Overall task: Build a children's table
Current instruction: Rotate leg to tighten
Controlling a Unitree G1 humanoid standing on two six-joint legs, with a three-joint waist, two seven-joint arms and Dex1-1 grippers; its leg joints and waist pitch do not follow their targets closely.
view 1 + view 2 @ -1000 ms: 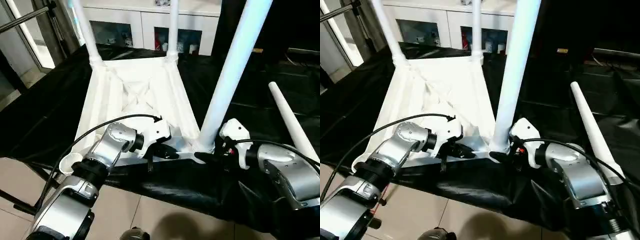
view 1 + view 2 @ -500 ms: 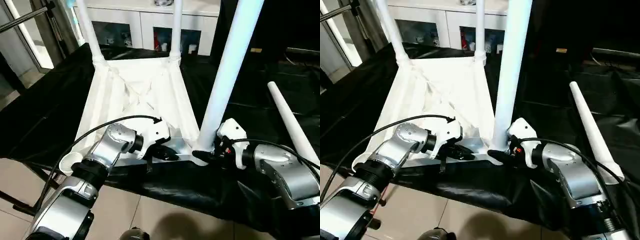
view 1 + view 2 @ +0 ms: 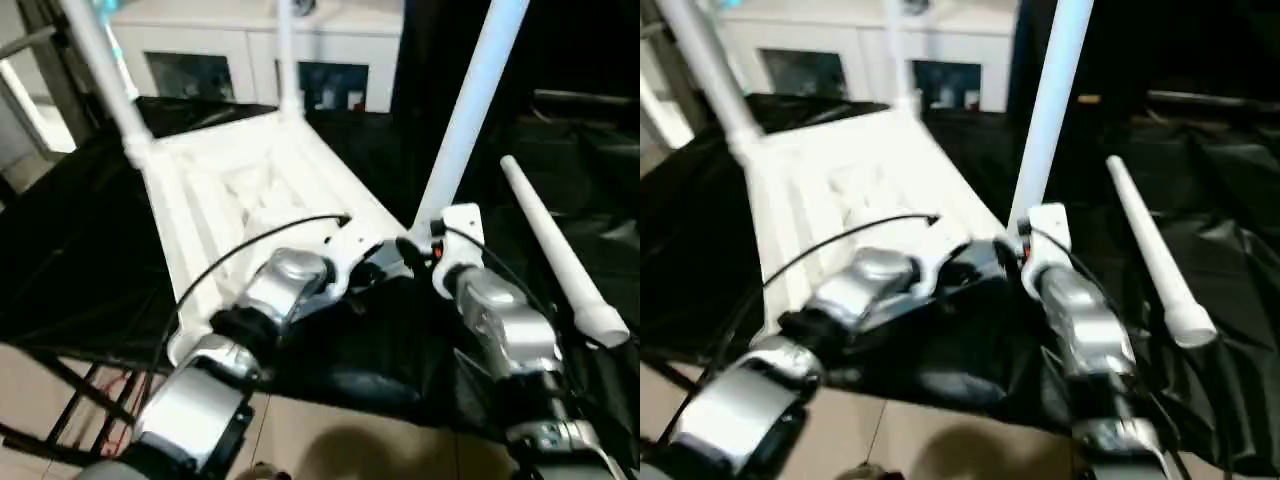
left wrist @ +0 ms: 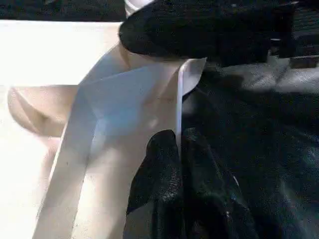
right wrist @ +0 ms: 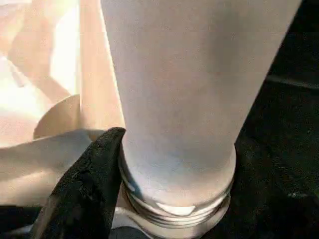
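Note:
The children's table lies upside down, its white ribbed top (image 3: 240, 185) on black cloth. Two legs (image 3: 100, 70) (image 3: 285, 60) stand in its far corners and a third leg (image 3: 468, 110) rises from the near right corner. My left gripper (image 4: 179, 149) is shut on the top's thin near rim (image 4: 178, 109), close to that corner. My right gripper (image 3: 410, 245) sits at the base of the third leg, and one black finger (image 5: 94, 169) presses against the collar (image 5: 174, 194); its other finger is hidden. A loose fourth leg (image 3: 555, 245) lies to the right.
Black cloth (image 3: 80, 240) covers the work surface, and its front edge drops to a tiled floor (image 3: 330, 440). A white glass-door cabinet (image 3: 230, 50) stands behind. My silver forearms (image 3: 500, 330) cross the near edge.
The head view has swung and tilted. My right gripper has closed in from beside the near right leg onto its base. My left gripper stays on the rim.

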